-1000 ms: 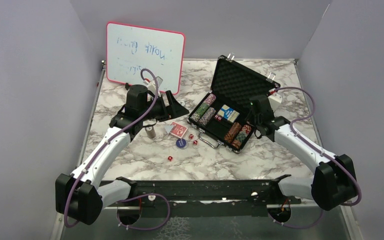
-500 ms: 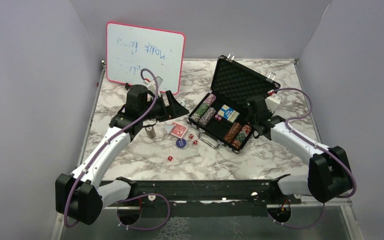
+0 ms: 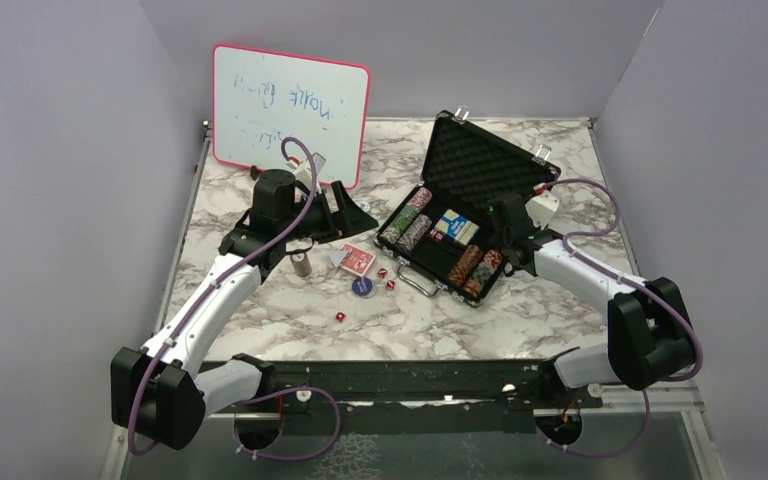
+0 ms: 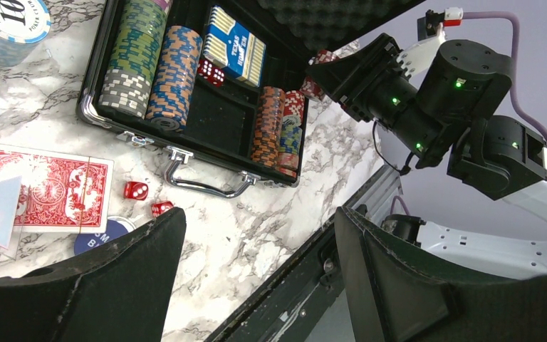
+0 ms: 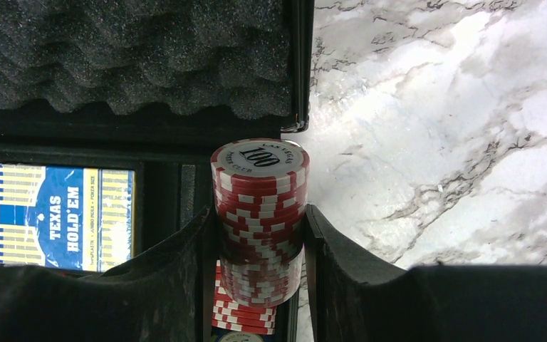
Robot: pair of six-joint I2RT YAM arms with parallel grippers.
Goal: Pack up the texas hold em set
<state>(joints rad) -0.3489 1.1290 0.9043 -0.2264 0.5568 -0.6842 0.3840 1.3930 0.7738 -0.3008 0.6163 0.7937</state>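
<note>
Case [image 3: 475, 165] open — black, foam-lined, striped chip stacks [image 4: 176, 71] inside

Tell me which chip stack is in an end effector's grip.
The red-and-white stack, clamped in the right end effector over the case. The other stacks lie in the case's slots with nothing gripping them.

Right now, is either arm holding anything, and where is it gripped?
The right gripper holds a stack of red and white chips, pinched across its sides. The left gripper is open and holds nothing.
</note>
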